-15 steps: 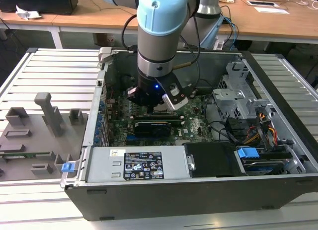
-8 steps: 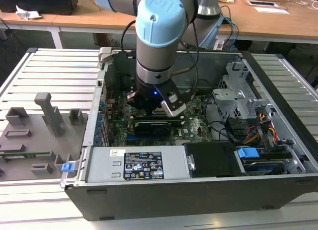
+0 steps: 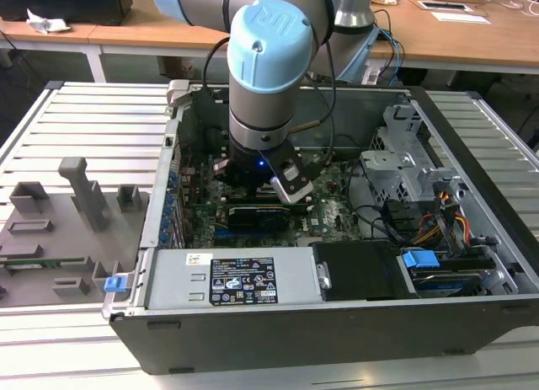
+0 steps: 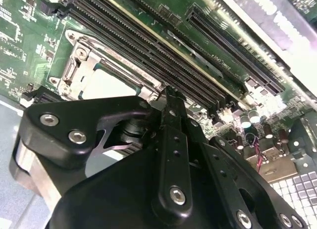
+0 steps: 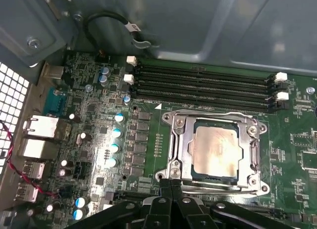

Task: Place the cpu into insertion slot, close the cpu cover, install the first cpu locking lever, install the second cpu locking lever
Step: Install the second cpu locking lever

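In the first wrist view the cpu (image 5: 214, 150), a silvery square chip, lies flat in the insertion slot (image 5: 166, 118) on the green board. The cpu cover (image 5: 184, 145), a thin metal frame, is folded down around it. A thin lever rod (image 5: 258, 150) runs along one side of the frame. My gripper (image 5: 171, 184) is shut, its black fingertips pressed together at the socket's edge, with nothing visible between them. The second wrist view shows the cpu (image 4: 106, 83) and cover (image 4: 74, 66) just past a fingertip (image 4: 169, 98). In the exterior view my arm's wrist (image 3: 261, 112) hangs inside the computer case.
Long black memory slots (image 5: 203, 85) run beside the socket. Rear ports (image 5: 37, 135) and upright capacitors (image 5: 116, 132) stand close by. The case holds a power supply (image 3: 244, 280), a drive cage (image 3: 404, 162) and loose cables (image 3: 438, 217). A grey fixture tray (image 3: 67, 221) lies outside on the exterior view's left.
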